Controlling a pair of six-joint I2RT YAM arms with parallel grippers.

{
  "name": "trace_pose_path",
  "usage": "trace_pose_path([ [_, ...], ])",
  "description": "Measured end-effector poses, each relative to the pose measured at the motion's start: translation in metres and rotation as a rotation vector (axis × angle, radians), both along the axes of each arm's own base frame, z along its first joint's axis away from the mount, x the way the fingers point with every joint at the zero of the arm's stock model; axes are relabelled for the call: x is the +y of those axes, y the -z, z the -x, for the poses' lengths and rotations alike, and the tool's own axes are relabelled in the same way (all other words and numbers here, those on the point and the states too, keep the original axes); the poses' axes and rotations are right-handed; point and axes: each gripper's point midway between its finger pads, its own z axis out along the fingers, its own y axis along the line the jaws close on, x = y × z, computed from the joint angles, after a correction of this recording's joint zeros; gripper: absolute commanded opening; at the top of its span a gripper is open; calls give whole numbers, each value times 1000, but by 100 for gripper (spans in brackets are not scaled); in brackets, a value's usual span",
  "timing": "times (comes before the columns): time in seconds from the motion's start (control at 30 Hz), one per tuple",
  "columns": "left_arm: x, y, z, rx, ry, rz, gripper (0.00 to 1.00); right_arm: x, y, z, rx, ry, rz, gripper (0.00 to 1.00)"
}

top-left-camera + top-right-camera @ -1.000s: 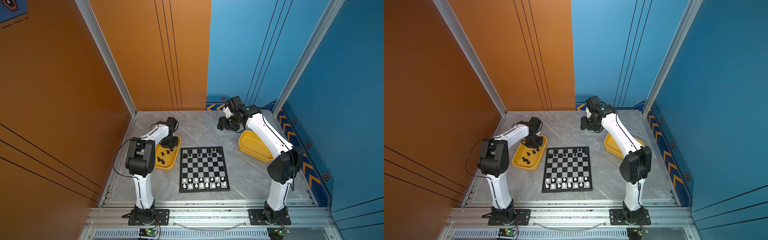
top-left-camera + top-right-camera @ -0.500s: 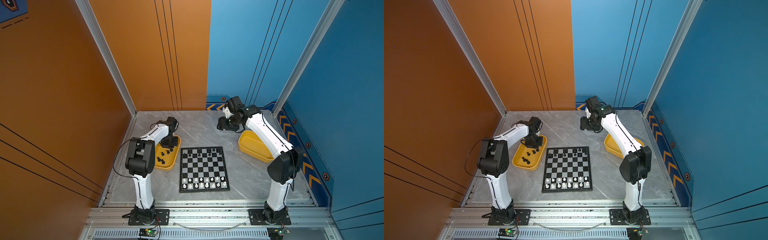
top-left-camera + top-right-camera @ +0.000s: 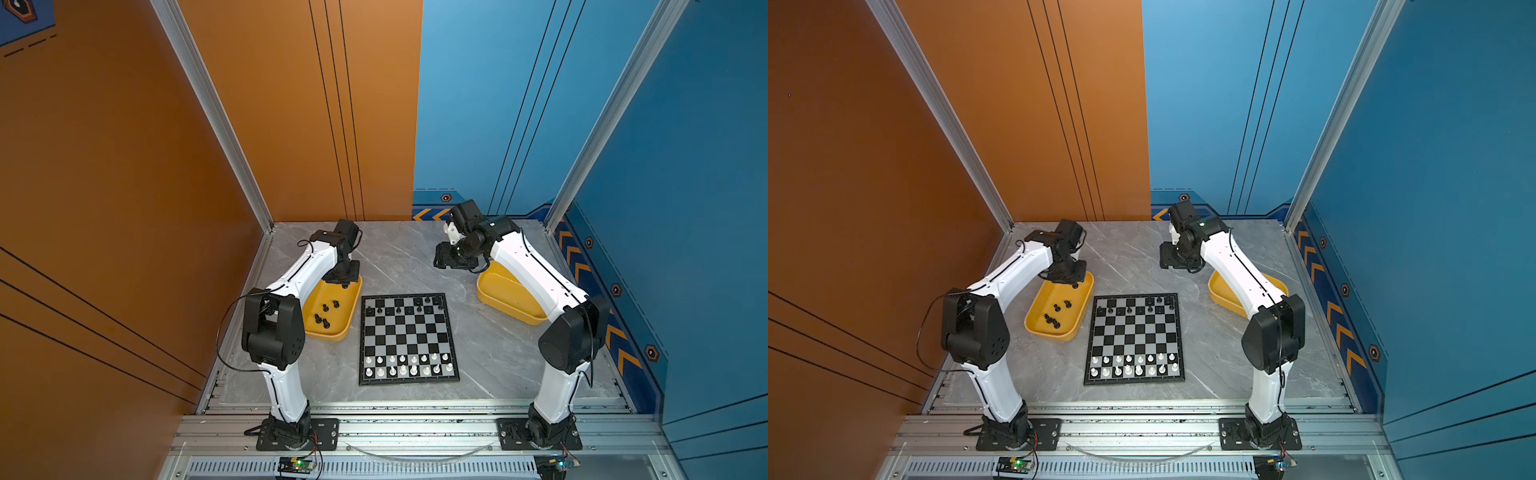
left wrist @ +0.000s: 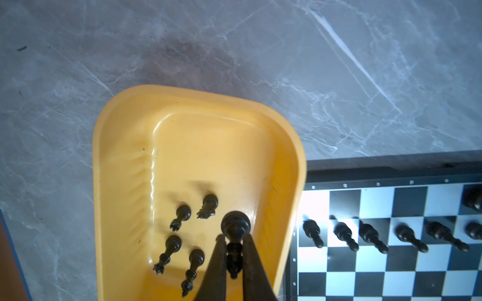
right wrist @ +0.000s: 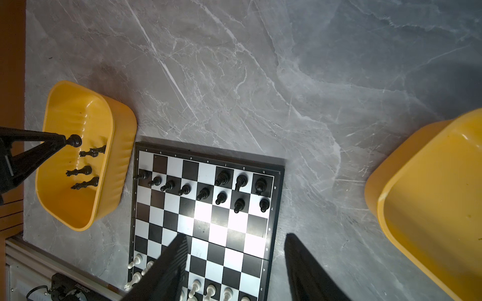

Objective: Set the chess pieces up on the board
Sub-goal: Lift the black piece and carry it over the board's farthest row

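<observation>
Left wrist view: the left gripper (image 4: 234,238) is seen closed tight on a black piece (image 4: 235,224), which is pinched by its slim upper part between the two fingers (image 4: 220,263), its round base standing out beyond the fingertips. The held piece is carried over the inside of the left yellow tray (image 4: 122,182), near the wall that faces the board (image 4: 391,263). Four loose black pieces (image 4: 180,216) are seen standing upright on the tray floor, close together and apart from the held one. The tray is set just beside the board's edge on the grey marbled table (image 4: 260,52).

In the right wrist view the right gripper (image 5: 236,235) is seen with its jaws standing well apart, and nothing is held between them; it is hung above the table beyond the board's far edge. On the board, eight black pawns (image 5: 203,194) are stood in one row, and three back-row black pieces (image 5: 241,180) are placed behind them, at the end away from the left yellow tray. In both top views the white pieces (image 3: 402,369) (image 3: 1128,369) are found in the two rows nearest the arm bases. The right yellow tray (image 3: 507,301) is set on the other side of the board and is partly covered by the right arm (image 3: 536,270).
</observation>
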Motion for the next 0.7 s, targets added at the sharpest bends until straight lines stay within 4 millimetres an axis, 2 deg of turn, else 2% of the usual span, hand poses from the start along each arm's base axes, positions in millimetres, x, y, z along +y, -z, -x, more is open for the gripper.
trace_pose_path([
  [0.17,-35,-11,6,-18,69,8,4,-9,-12,14,-25,6,2,62],
  [0.37,-80,-27,8,-67,139,39,3,-24,-12,31,-19,15,7,62],
  [0.47,-97,-19,10,-52,165,37,3,-34,-12,36,-16,31,10,62],
  [0.7,-122,21,20,32,198,4,2,-61,-17,50,-27,78,6,63],
])
